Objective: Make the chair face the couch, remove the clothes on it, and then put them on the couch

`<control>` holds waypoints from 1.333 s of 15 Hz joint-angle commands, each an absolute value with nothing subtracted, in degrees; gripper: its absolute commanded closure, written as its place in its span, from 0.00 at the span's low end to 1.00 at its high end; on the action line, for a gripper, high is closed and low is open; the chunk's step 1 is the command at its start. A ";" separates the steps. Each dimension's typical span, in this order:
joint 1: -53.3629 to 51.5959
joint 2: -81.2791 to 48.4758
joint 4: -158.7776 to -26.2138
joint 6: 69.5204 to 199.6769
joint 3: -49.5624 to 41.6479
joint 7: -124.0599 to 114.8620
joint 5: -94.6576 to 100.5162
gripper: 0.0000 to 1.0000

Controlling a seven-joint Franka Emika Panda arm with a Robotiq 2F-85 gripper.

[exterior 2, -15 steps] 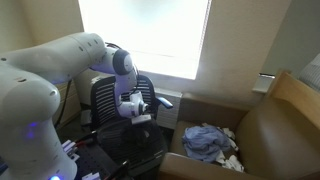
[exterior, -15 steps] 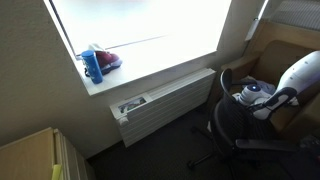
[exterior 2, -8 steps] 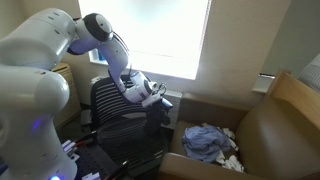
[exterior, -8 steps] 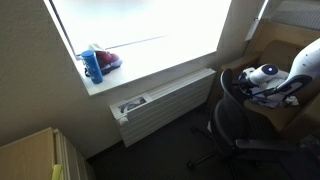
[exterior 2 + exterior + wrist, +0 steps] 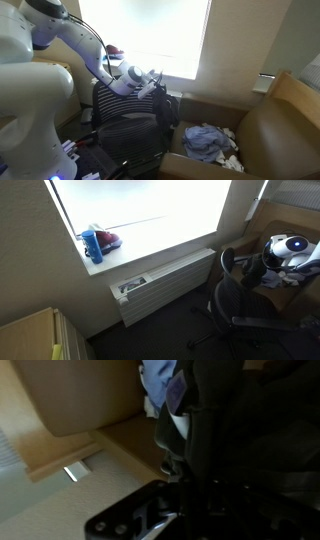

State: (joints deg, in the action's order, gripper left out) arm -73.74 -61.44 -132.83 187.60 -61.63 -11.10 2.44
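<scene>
The black mesh office chair [image 5: 125, 125] stands beside the brown couch [image 5: 270, 130]. It also shows in an exterior view [image 5: 235, 298]. A heap of blue clothes [image 5: 207, 140] lies on the couch seat, and shows in the wrist view [image 5: 163, 380]. A dark garment hangs from my gripper by the chair's backrest. My gripper [image 5: 160, 100] is at the side edge of the chair's backrest, on the couch side. In the wrist view the gripper [image 5: 185, 490] is closed on the dark garment. The view is dark, but shows part of the gripper along the bottom.
A bright window with a sill holding a blue bottle [image 5: 92, 246] and a red item runs along the wall. A white radiator [image 5: 165, 280] sits below it. The couch's wooden armrest [image 5: 215, 103] is close to the chair. A wooden box [image 5: 30, 335] is at the lower corner.
My arm has moved mostly upward, ending at the backrest's edge. The chair has not turned with it. The clothes on the couch have not moved.
</scene>
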 commanded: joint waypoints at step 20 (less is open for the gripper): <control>-68.28 -54.80 -146.22 183.36 -84.93 -14.03 -18.60 0.98</control>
State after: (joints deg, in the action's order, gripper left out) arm -79.47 -59.22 -153.95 186.44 -85.92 -14.09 -18.83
